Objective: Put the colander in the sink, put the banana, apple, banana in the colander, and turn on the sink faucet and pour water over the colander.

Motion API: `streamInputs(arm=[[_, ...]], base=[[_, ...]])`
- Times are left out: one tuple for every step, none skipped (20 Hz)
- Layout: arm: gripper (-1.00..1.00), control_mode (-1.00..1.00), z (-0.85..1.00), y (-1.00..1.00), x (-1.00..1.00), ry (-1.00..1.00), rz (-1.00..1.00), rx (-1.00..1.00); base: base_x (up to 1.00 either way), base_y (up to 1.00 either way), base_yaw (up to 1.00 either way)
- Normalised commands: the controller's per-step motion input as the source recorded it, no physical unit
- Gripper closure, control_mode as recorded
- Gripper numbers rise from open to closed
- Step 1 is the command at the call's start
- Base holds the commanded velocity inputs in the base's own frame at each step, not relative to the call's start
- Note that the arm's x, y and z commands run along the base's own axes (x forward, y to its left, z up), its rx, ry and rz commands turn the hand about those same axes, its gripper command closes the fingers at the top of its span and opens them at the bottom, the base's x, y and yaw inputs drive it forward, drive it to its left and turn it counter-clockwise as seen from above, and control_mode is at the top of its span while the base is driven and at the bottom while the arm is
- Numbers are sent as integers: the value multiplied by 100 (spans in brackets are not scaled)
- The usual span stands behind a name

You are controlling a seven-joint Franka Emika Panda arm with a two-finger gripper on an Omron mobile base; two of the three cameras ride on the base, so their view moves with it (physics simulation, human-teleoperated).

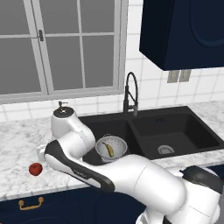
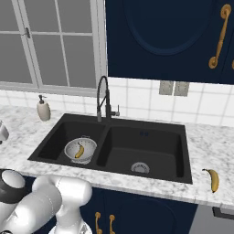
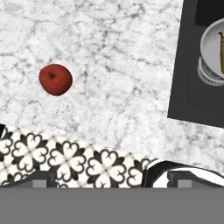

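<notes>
In the hand view the apple (image 3: 55, 79) sits on the marble counter (image 3: 118, 65) at about ten o'clock from the gripper (image 3: 111, 175) — fingers (image 3: 41, 177) apart, holding nothing — well left of the colander (image 3: 213, 50) in the sink (image 3: 192, 94).

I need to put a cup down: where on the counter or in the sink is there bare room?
The right basin of the sink is bare apart from its drain. Bare marble lies between the apple and the sink's left rim. The left basin is crowded: the colander holds a banana. Another banana lies right of the sink.
</notes>
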Motion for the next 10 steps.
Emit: streamInputs(arm=[[-100,-100,-26,73,0,0,0,0],[-100,-100,-28,68,0,0,0,0],[-100,-100,-26,57,12,0,0,0],[-100,-100,-30,46,25,0,0,0],[-100,-100,-31,41,26,0,0,0],[-100,-100,-35,39,22,0,0,0],[-100,-100,-37,38,20,0,0,0],[-100,-100,-40,38,16,0,0,0],[-100,-100,-40,33,15,0,0,0],[-100,-100,-36,24,16,0,0,0]], base=[[0,0,0],[0,0,0],[0,0,0],[0,0,0],[0,0,0],[0,0,0],[0,0,0],[0,0,0],[0,0,0],[0,0,0]])
